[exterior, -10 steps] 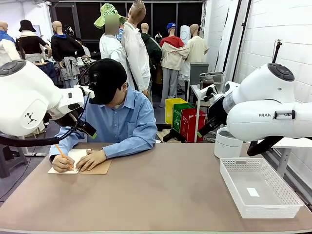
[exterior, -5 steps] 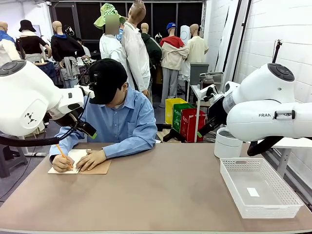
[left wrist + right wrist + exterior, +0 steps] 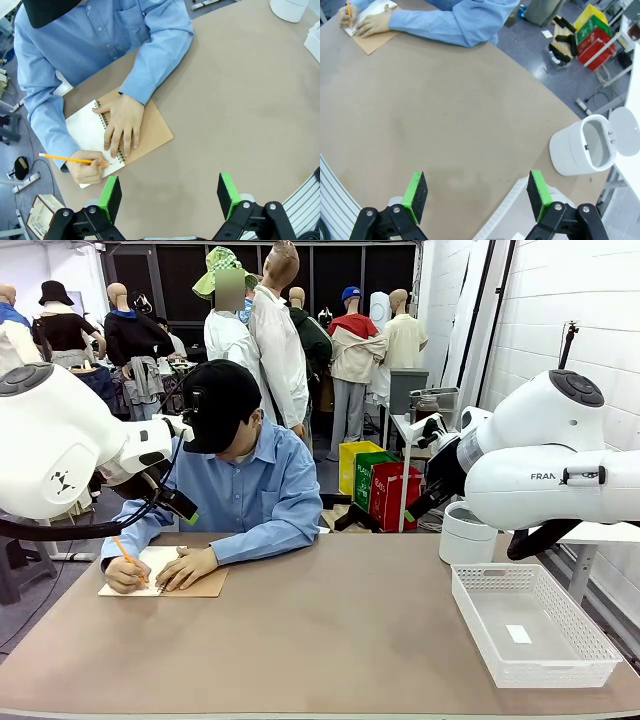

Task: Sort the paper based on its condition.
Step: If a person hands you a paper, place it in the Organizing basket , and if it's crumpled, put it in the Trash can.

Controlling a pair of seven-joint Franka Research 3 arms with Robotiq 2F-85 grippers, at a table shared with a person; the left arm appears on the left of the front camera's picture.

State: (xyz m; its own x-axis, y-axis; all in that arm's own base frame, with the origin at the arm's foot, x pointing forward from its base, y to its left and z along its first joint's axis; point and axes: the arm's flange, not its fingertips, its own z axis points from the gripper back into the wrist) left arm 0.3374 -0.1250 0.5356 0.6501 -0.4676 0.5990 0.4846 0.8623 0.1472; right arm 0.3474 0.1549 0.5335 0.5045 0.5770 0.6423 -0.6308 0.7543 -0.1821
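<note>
Hovering open, the left gripper [image 3: 170, 192] faces the paper [image 3: 85, 132] just ahead under a person's writing hand [image 3: 86, 170], thin, limp, tearable, best pinched by a free edge; the right gripper [image 3: 477, 192], also open, is well away.

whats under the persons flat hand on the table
The open spiral notebook: the hand lies across its binding, partly on the white page, partly on the brown cover. Anything on the page beneath the palm is covered.

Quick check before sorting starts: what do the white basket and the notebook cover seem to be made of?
Basket: probably rigid plastic, matte white; its walls are an even moulded lattice of small holes. Notebook cover: looks like brown kraft card, matte and uncoated, lying thin and flat on the table.
</note>
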